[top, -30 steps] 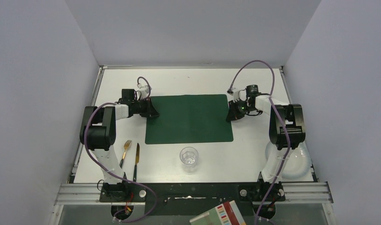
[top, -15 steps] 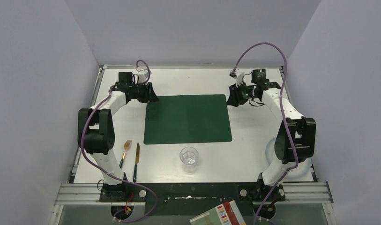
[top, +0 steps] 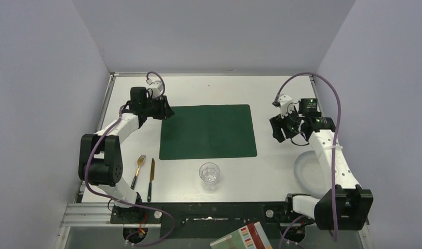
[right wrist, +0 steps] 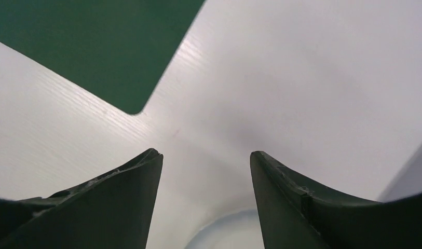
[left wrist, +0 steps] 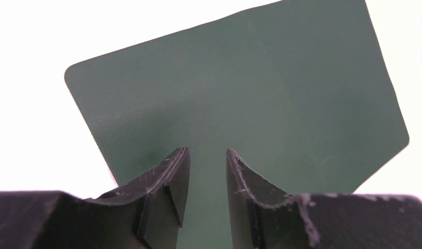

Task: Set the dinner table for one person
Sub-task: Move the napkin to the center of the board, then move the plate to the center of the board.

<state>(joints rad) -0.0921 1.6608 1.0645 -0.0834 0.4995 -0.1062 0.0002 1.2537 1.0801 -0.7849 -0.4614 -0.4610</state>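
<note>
The dinner table (top: 281,93) is a white top with a dark green placemat (top: 207,131) lying flat in its middle. My left gripper (top: 167,111) hovers at the placemat's far left corner. In the left wrist view its jaws (left wrist: 207,153) stand a little apart over the placemat (left wrist: 240,88) with nothing between them. My right gripper (top: 277,129) is to the right of the placemat, open and empty. The right wrist view shows the gripper (right wrist: 206,154) over bare table (right wrist: 302,78), with a placemat corner (right wrist: 94,46) beyond and the plate's rim (right wrist: 224,236) below.
A clear glass (top: 209,175) stands near the placemat's front edge. A fork (top: 139,168) and a knife (top: 151,179) lie at the front left. A white plate (top: 312,174) sits at the front right, partly under the right arm. A book (top: 242,237) lies below the table edge.
Both grippers have opened and let go of the placemat. The right arm swung to the right, off the mat, towards the plate. The left arm stayed at the far left corner.
</note>
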